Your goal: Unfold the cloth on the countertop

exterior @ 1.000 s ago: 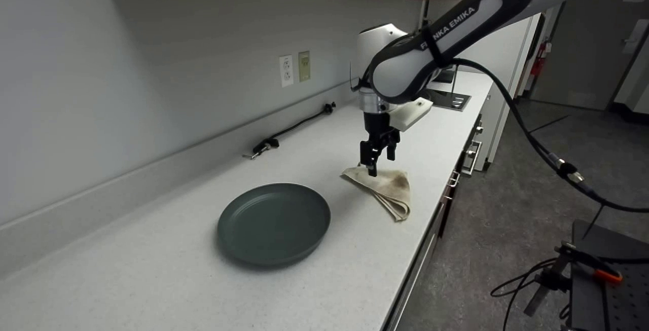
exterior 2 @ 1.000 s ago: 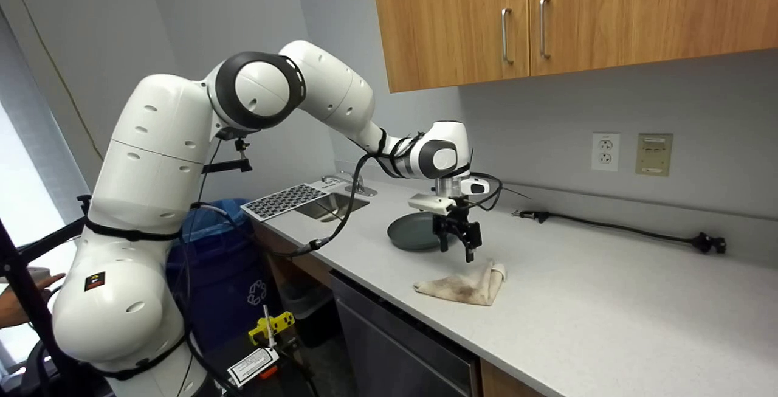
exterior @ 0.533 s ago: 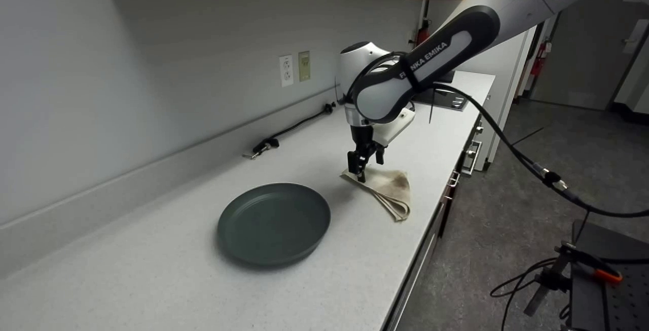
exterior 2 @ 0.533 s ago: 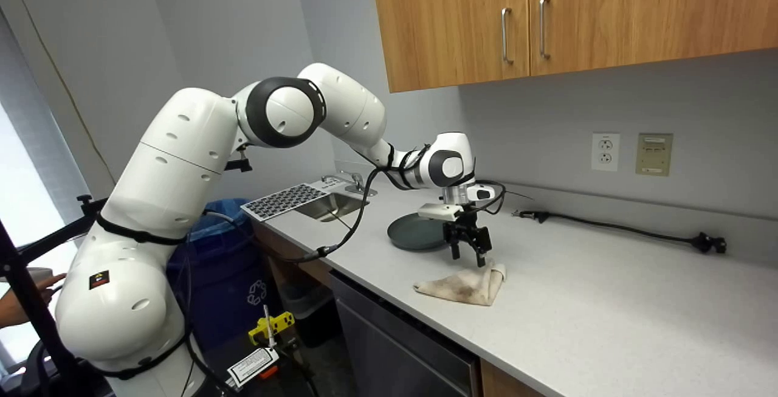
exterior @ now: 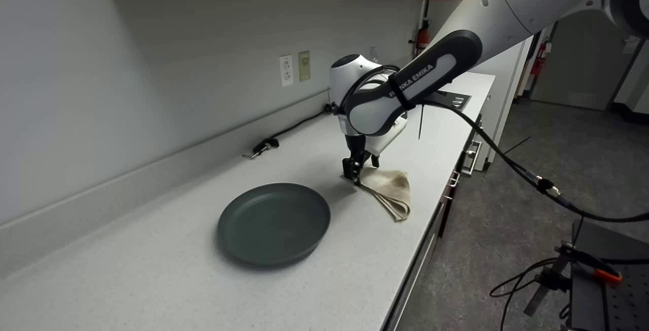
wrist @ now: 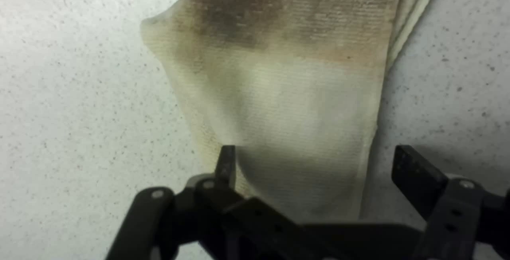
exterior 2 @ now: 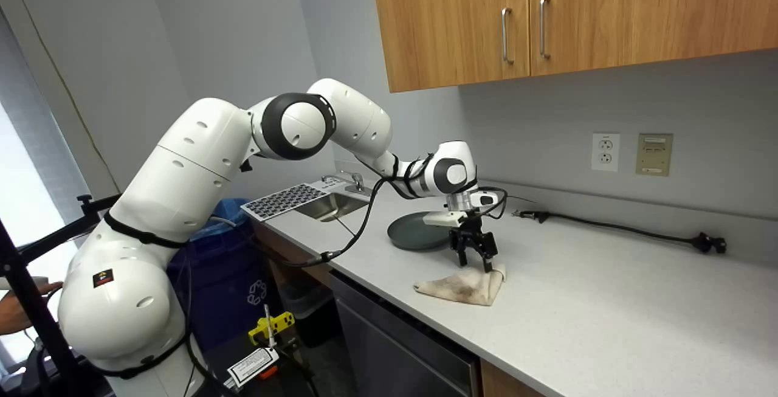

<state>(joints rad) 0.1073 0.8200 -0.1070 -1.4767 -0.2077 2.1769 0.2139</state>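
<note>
The beige cloth (exterior: 393, 184) lies folded on the white countertop (exterior: 203, 280), with stacked layers at one edge and a dark brown stain. It also shows in an exterior view (exterior 2: 459, 287) and in the wrist view (wrist: 303, 92). My gripper (exterior: 361, 173) points down at the cloth's end toward the wall, low over it; it also shows in an exterior view (exterior 2: 476, 263). In the wrist view the gripper (wrist: 318, 164) is open. Its left finger is over the cloth's left edge and its right finger is beyond the right edge. I cannot tell whether the fingers touch the cloth or counter.
A dark green plate (exterior: 274, 224) lies on the counter near the cloth. A black cable with clamps (exterior 2: 632, 231) runs along the wall. Wooden cabinets (exterior 2: 456, 20) hang above. A sink (exterior 2: 331, 207) is set in the counter's far end. The counter's front edge is close to the cloth.
My gripper has moved down and toward the wall-side end of the cloth, from above the cloth to just over that end. The cloth and plate have not moved.
</note>
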